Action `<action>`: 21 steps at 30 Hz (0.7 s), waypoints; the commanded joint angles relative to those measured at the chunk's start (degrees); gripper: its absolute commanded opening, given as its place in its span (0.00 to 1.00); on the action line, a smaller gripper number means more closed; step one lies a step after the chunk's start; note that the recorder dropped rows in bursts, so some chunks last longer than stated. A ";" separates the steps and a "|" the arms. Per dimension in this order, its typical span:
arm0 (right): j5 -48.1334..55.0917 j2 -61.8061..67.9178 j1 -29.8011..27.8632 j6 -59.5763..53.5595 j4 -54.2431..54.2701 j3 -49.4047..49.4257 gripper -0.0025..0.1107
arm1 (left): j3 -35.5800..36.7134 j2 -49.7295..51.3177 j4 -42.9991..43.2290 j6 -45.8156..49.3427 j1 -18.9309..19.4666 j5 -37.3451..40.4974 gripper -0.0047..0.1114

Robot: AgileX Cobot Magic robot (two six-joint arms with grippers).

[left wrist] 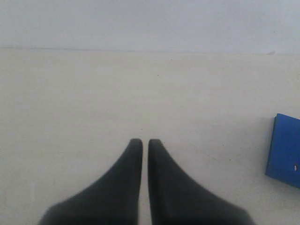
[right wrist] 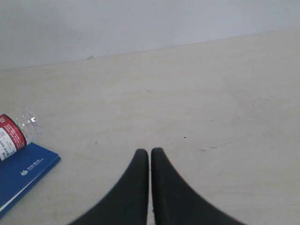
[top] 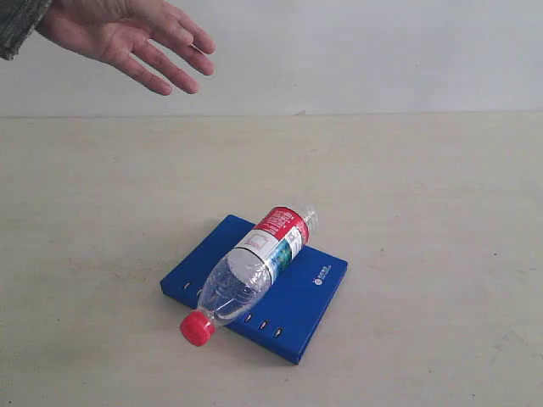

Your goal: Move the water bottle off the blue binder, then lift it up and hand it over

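Note:
The water bottle (top: 254,263), clear with a red cap and a red, white and green label, lies on its side across the blue binder (top: 318,292), its cap overhanging the binder's slotted front edge. The binder lies flat on the table. Neither gripper appears in the exterior view. My left gripper (left wrist: 145,141) hovers shut over bare table, with a corner of the binder (left wrist: 284,151) off to one side. My right gripper (right wrist: 150,151) is also shut and empty; the bottle's base (right wrist: 16,131) and a binder corner (right wrist: 23,173) show at that view's edge.
A person's open hand (top: 136,38) reaches in at the upper left of the exterior view, above the far edge of the table. The pale table (top: 424,186) meets a white wall (top: 382,51) at the back.

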 commanded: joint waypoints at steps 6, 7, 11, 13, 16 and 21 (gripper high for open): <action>-0.44 -0.26 0.06 0.31 1.53 -0.04 0.02 | 0.16 0.39 0.06 0.28 0.00 -0.62 0.08; -0.85 -0.26 0.06 0.31 1.53 -0.04 0.02 | 0.16 0.39 0.06 0.28 0.00 -0.62 0.08; -4.21 3.47 0.06 0.31 1.53 -0.04 0.02 | 0.16 0.39 0.06 0.28 0.00 -0.62 0.08; -7.41 8.95 -0.14 0.20 1.53 -0.04 0.02 | 0.16 0.39 0.06 0.28 0.00 -0.62 0.08; -13.72 19.92 -0.63 -1.80 1.12 -0.04 0.02 | 0.16 0.39 0.06 0.28 0.00 -0.62 0.08; -20.93 39.31 -0.63 -4.43 1.12 -0.04 0.02 | 0.16 0.39 0.06 0.28 0.00 -0.62 0.08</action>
